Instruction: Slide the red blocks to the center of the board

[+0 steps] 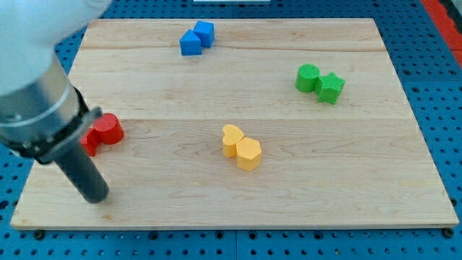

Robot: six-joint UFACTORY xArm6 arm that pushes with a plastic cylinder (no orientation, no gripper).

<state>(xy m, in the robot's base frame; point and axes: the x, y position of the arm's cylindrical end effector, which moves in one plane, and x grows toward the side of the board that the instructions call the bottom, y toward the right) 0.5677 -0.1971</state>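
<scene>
Two red blocks lie together at the board's left edge. The red cylinder [108, 128] shows fully. The other red block [89, 142] is partly hidden behind my rod, so its shape is unclear. My tip [96, 195] rests on the board just below the red blocks, at the view's lower left. The rod slants up and left from the tip across the red pair's left side.
Two blue blocks [196, 38] sit at the view's top middle. A green cylinder [308, 77] and a green star-like block [330, 87] sit at the right. A yellow heart [232, 140] and a yellow hexagon [249, 153] touch near the middle. The wooden board [346, 180] lies on a blue pegboard.
</scene>
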